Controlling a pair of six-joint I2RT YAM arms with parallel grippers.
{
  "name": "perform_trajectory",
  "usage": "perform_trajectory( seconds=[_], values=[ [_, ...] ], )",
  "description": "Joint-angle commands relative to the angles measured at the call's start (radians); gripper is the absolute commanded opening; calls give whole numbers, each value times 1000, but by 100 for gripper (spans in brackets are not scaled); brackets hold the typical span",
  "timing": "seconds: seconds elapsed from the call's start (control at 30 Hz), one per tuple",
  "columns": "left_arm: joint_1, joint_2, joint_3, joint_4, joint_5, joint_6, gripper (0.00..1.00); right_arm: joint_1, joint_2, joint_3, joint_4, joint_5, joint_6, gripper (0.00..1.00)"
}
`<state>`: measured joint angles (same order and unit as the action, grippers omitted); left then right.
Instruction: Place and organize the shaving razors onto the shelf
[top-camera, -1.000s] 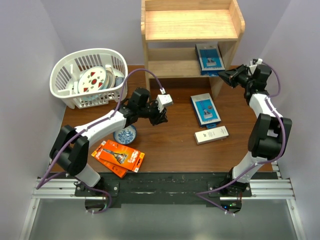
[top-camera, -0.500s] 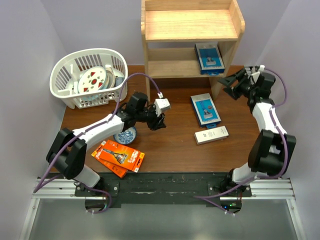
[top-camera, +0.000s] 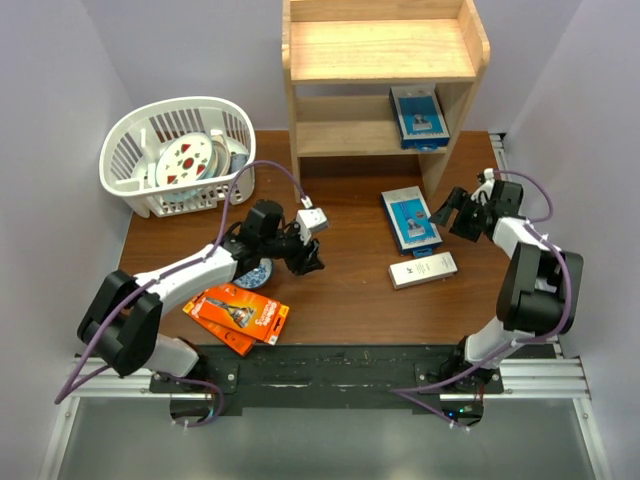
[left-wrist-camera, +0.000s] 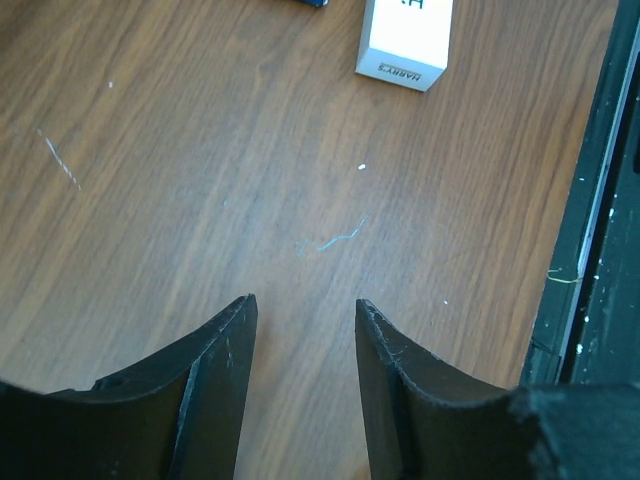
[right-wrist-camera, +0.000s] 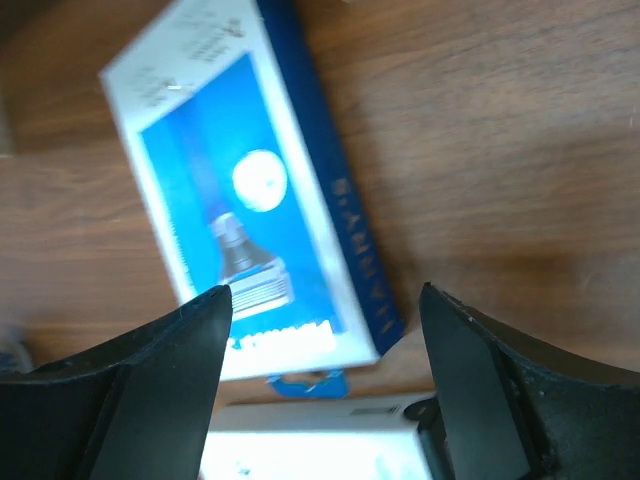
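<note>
The pine shelf (top-camera: 380, 60) stands at the back, with one blue razor pack (top-camera: 418, 115) on its lower tier. A second blue razor pack (top-camera: 410, 220) lies flat on the table, and a white razor box (top-camera: 423, 270) lies just in front of it. Orange razor packs (top-camera: 237, 315) lie near the front left. My right gripper (top-camera: 447, 215) hovers open just right of the table's blue pack (right-wrist-camera: 240, 200), the white box (right-wrist-camera: 310, 440) below it; nothing sits between its jaws (right-wrist-camera: 325, 292). My left gripper (top-camera: 310, 262) is open over bare wood (left-wrist-camera: 303, 305), the white box (left-wrist-camera: 405, 40) far ahead.
A white slotted basket (top-camera: 180, 155) holding plates stands at the back left. A small blue patterned bowl (top-camera: 250, 270) sits beside my left arm. The table's black front rail (left-wrist-camera: 600, 200) runs along the right of the left wrist view.
My right arm has drawn back from the shelf's right side down to the blue pack on the table, and its jaws have opened wide. My left gripper has shifted nearer and opened wider.
</note>
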<state>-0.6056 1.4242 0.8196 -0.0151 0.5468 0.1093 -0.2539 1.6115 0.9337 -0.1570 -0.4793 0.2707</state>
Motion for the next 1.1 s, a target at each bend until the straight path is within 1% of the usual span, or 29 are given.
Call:
perform_trajectory(
  seconds=[0.0,0.13,0.17,0.2,0.23,0.27,0.3,0.43,0.6,0.7,0.77,0.8,0.83,0.87,0.9,0.93,1.07],
  values=[
    [36,-42,-33,76,24,-65,49,34,91,82,45,82,-103,77],
    [72,-50,-43,95,33,-102,49,100,160,129,47,120,-152,72],
    [78,-51,-48,98,35,-102,49,145,165,152,28,126,-189,67],
    [82,-50,-51,101,35,-102,49,168,171,165,16,145,-206,64],
    [92,-51,-56,109,35,-134,49,189,182,172,5,149,-215,62],
    [96,-53,-65,113,33,-140,49,232,188,178,-7,153,-222,59],
    [101,-54,-69,118,30,-146,49,246,192,177,-10,162,-217,54],
    [115,-62,-85,139,12,-210,49,399,185,128,-12,194,-180,48],
    [121,-61,-119,194,-7,-316,49,490,172,70,27,160,-15,46],
    [121,-39,-145,250,-13,-405,50,522,183,68,34,165,28,46],
    [122,-12,-168,306,-16,-506,51,525,186,76,36,159,70,48],
    [124,1,-177,367,-16,-546,51,525,189,77,37,157,90,49],
    [121,30,-197,413,14,-621,52,524,189,76,39,156,110,50],
    [118,45,-210,467,24,-666,52,525,188,73,54,150,157,52],
    [112,65,-218,554,33,-731,52,525,188,67,65,134,188,53],
    [93,103,-202,563,28,-738,53,525,185,48,74,130,250,54],
    [58,202,-149,584,15,-796,53,524,188,-15,138,104,383,54]
  ],
)
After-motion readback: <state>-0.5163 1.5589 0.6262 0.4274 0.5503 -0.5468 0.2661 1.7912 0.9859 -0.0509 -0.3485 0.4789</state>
